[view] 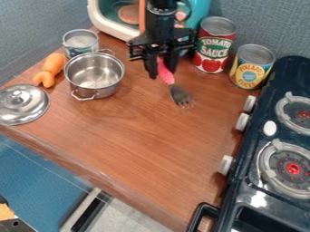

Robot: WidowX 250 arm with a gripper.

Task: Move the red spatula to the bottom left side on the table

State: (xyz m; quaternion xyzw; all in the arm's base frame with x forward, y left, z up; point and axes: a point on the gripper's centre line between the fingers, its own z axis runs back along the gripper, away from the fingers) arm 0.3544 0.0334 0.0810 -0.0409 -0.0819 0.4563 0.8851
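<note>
My gripper hangs over the back middle of the wooden table, shut on the red-pink handle of a utensil. The red spatula slants down to the right from between the fingers; its metal end has prongs like a fork. The top of the handle is hidden by the gripper. Whether the metal end touches the table, I cannot tell.
Left of the gripper stand a steel pot, a small can, an orange carrot-like toy and a lid. Two cans are at the back right. The stove borders the right side.
</note>
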